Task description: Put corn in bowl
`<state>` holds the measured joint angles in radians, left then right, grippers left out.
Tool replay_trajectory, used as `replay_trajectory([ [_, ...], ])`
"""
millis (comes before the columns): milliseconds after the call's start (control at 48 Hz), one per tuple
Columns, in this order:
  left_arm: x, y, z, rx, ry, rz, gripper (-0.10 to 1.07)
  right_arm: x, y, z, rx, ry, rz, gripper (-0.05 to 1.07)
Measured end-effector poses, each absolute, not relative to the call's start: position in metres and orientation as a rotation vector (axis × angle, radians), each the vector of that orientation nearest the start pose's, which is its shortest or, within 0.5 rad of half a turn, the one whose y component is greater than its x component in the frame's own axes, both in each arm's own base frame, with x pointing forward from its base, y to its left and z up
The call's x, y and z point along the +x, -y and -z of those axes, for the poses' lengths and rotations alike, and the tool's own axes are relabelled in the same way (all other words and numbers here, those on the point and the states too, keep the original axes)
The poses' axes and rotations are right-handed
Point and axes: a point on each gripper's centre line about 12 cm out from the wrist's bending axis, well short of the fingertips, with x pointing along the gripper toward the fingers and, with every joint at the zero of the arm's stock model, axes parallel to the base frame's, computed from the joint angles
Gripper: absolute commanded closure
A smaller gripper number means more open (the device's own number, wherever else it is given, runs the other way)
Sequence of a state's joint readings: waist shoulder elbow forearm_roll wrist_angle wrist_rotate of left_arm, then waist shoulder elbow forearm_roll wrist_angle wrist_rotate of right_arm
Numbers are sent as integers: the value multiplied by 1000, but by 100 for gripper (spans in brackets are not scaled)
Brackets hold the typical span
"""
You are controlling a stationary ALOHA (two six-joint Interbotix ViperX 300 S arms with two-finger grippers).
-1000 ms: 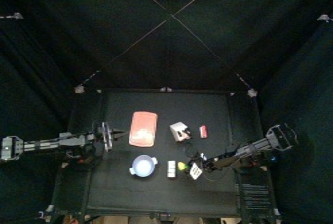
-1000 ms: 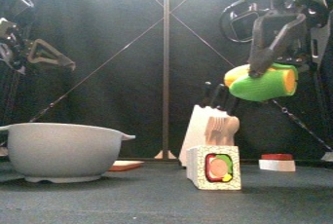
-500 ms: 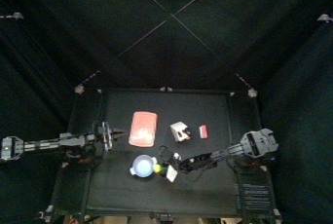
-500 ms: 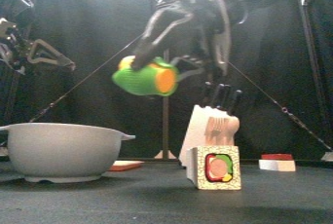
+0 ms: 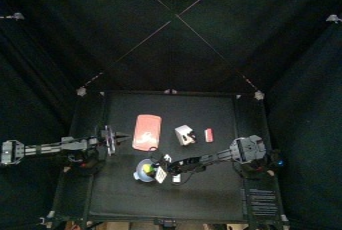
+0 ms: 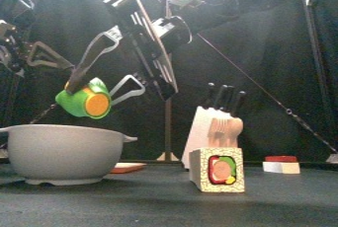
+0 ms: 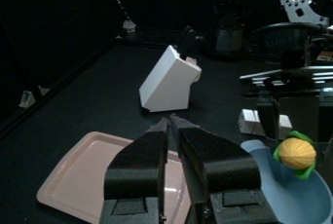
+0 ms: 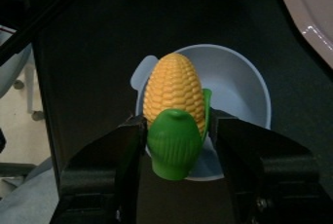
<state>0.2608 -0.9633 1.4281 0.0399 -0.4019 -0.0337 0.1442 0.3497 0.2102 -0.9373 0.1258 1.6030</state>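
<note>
I am holding the corn [image 8: 173,101] clenched in my right gripper [image 8: 178,135], hanging it directly above the bowl [image 8: 242,88] without touching it. My left gripper [image 7: 178,156] is resting with its fingers pressed together above the pink tray [image 7: 89,169], near the white knife block [image 7: 170,77].

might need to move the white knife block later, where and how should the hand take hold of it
Judging by its shape, grip the white knife block across its two flat side faces, low on the body, coming down from above on the side away from the handles. It stands upright as a wedge with one slanted face, and the dark handles stick out of the top, so a grip there would likely slip or pull a knife out.
</note>
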Motion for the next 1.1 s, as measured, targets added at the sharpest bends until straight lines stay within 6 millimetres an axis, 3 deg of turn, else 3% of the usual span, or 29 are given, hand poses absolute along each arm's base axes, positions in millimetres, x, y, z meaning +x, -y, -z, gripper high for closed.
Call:
replay_trajectory([
  [396,168,-40,-203,-8,-71,-227,43,504,-57,-155,565,-626,190,13],
  [1104,168,-39,-202,-8,-71,-226,43,514,-52,-172,561,-592,242,13],
])
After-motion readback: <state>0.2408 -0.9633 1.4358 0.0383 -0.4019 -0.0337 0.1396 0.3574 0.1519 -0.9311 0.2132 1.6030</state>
